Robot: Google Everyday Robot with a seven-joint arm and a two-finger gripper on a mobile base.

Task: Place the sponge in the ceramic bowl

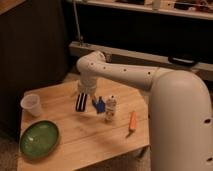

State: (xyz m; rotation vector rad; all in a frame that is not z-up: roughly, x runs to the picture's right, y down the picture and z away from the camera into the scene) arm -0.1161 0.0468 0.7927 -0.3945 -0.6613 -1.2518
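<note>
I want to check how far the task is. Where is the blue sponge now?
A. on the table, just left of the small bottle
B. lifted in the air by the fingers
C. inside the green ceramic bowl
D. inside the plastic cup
A: the sponge lies on the wooden table beside the small bottle, away from the ceramic bowl. The gripper hangs just left of it, fingers open, not gripping it.

This looks like a robot test lab rather than a home. A bulky white jointed robot arm reaches over a small pale wooden surface, with its gripper hanging low over the middle of it. Behind, a long white metal rail runs along dark panels, and a cluttered white shelf crosses the top edge.
</note>
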